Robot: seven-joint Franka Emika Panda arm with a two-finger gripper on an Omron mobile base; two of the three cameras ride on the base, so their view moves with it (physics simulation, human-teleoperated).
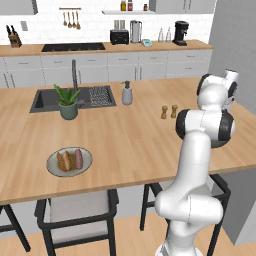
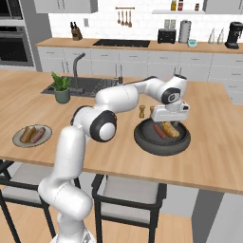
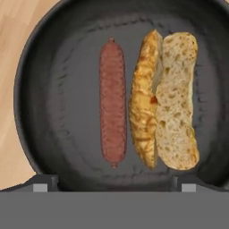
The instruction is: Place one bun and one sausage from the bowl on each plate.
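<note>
The dark round bowl sits on the wooden island, right of centre. In it lie a reddish sausage and, beside it, a split golden bun. My gripper hangs just above the bowl, pointing straight down and open. Its two finger tips stand wide apart with nothing between them. A pale grey plate near the island's front left edge holds one bun and one sausage. In the right base view that plate lies far left of the bowl.
Two small wooden shakers stand just behind the bowl. A potted plant, a sink with tap and a soap dispenser are at the back left. Dark chairs stand under the front edge.
</note>
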